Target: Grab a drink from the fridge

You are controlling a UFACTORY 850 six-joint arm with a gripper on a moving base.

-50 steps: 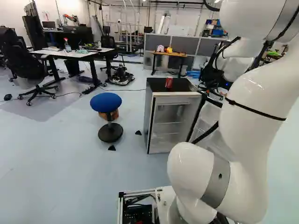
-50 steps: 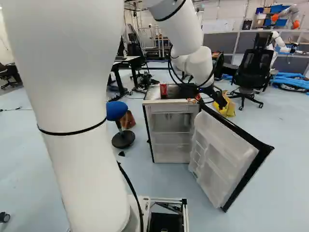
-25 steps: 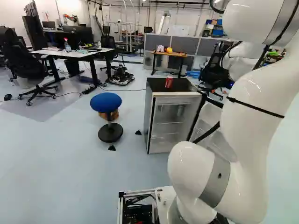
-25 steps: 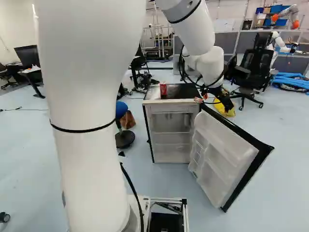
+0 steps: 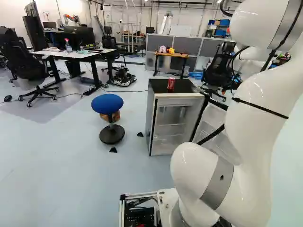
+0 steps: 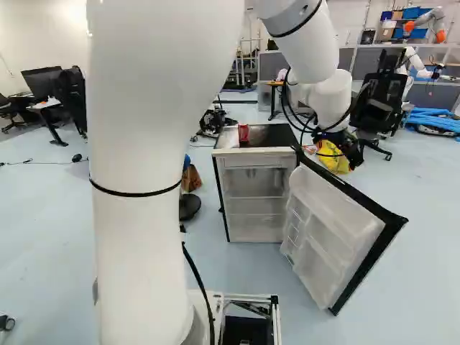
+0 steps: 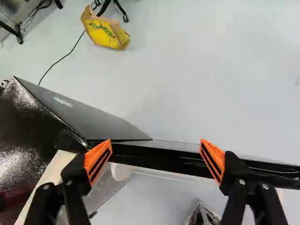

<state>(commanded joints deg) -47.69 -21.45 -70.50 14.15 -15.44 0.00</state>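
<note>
In the right base view the red soda can (image 6: 244,134) stands upright on the mini fridge (image 6: 255,152), at about nine o'clock from the claw (image 7: 155,142). The claw is spread and pinches nothing. The open door (image 6: 334,244) runs from ten o'clock to four; whether the claw touches its top edge is hard to judge. Reaching the can likely needs a swing toward nine.

Bright, diffuse light is falling across the floor (image 5: 57,156) and leaving a pale sheen, white glints are shining on the arm (image 5: 255,127), speckled glare is spreading over the fridge's dark top (image 7: 23,112), and thin reflections are streaking the black door edge (image 7: 140,155) in the wrist view
</note>
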